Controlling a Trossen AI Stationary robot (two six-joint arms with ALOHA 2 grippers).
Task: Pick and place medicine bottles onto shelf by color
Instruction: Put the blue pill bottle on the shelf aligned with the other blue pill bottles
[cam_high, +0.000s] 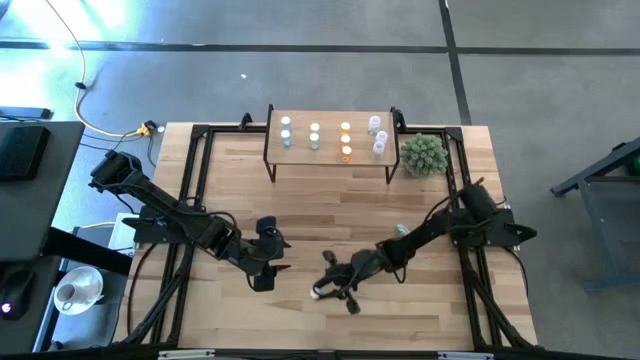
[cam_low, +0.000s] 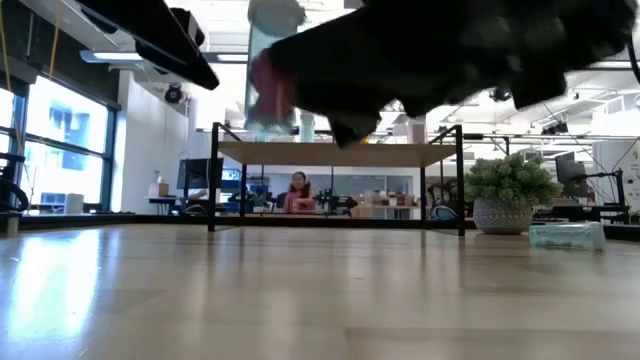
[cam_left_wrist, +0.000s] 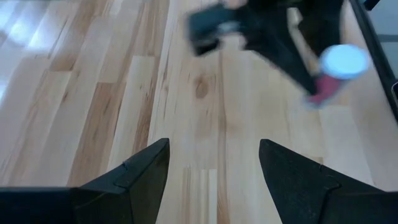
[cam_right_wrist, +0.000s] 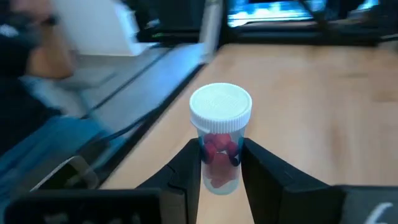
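Your right pincer (cam_right_wrist: 219, 163) is clamped on a clear white-capped pill bottle (cam_right_wrist: 220, 134) holding red pills, above the wooden surface's (cam_high: 330, 210) front middle; your left pincer (cam_left_wrist: 211, 171) gapes wide nearby.

Bottles (cam_high: 330, 136) atop shelf (cam_high: 330, 160)

Shelf (cam_low: 340, 153) bottles behind blurred right gripper (cam_low: 450, 60)
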